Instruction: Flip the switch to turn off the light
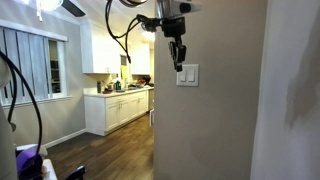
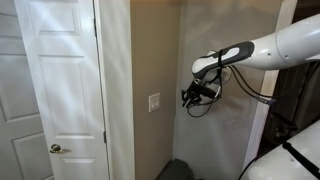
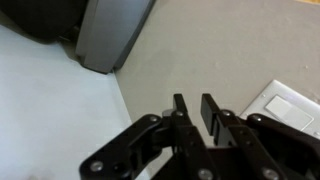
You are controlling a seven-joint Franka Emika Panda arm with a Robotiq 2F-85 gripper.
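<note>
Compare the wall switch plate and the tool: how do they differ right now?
The switch plate is white; the tool is black. The switch plate is a flat rectangle fixed on the beige wall; the tool is a jointed, two-fingered part on the arm. In the wrist view the switch plate lies beside the tool's fingertips, not between them.

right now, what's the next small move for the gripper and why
In an exterior view the gripper hangs apart from the switch plate, and in the wrist view the plate lies off to one side of the nearly closed fingers. Probably ease it toward the plate, lining the fingertips up first.
</note>
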